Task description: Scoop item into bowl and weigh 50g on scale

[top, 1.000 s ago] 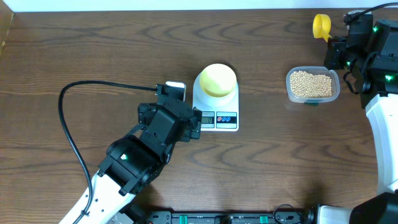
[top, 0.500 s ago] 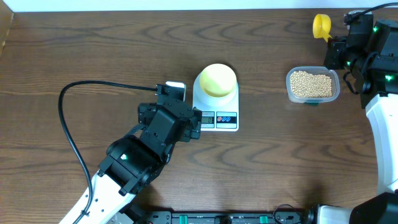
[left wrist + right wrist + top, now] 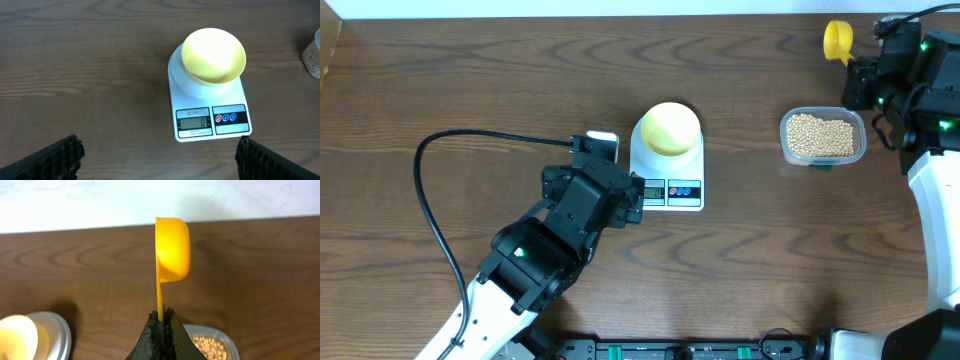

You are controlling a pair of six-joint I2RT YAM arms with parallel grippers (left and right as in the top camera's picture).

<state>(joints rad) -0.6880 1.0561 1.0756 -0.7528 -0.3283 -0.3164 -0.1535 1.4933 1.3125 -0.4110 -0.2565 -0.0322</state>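
From overhead, the small pale-yellow bowl (image 3: 668,128) sits on the white flat scale (image 3: 650,170). The tan beans (image 3: 820,135) lie in the clear plastic tub (image 3: 863,128), well apart from it. Left wrist: my left gripper (image 3: 160,146) gapes wide and empty before the scale. Right wrist: my right gripper (image 3: 161,330) pinches the bright yellow scoop (image 3: 172,245) by its handle.

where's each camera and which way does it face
overhead: above the table, facing straight down; scale, bowl, bean tub, left arm, right arm show
left wrist: on the left arm, facing down at bowl on scale; open left claw at bottom corners
right wrist: behind the right claw, facing the table's far edge; shut on scoop
shared: all three show bowl and scale
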